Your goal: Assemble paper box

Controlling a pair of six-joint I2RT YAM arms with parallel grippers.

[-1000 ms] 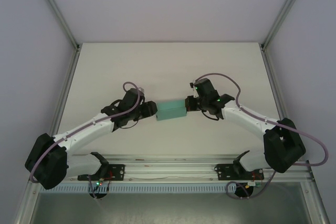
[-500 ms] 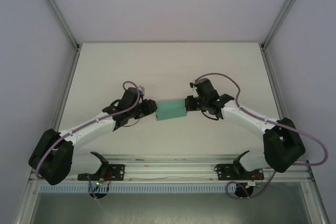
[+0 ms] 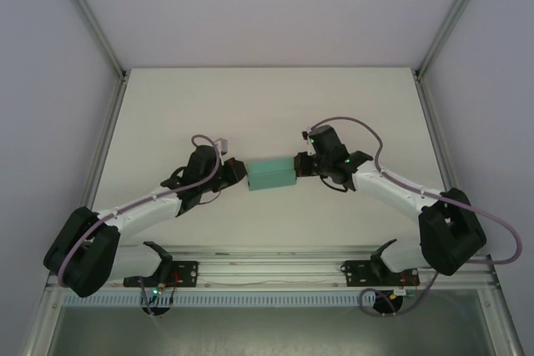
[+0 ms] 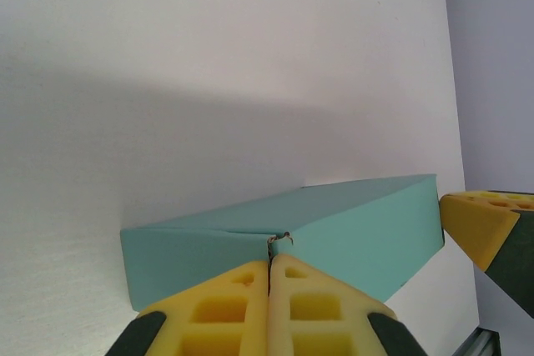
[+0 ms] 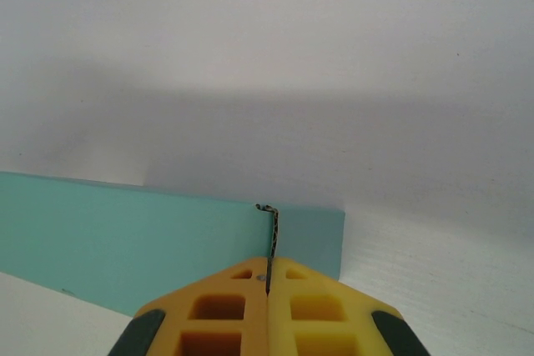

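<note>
Paper box between closed left fingers and right fingers, apparently touching.

A flat white matte desk fills the floor of the enclosure, and in the left wrist view and the right wrist view a soft grey shadow band lies across it. Plain pale grey walls stand on three sides. Slanting silver aluminium posts rise at the left and right far corners. A silver aluminium rail runs along the near edge, with a white slotted strip just beyond it.
</note>
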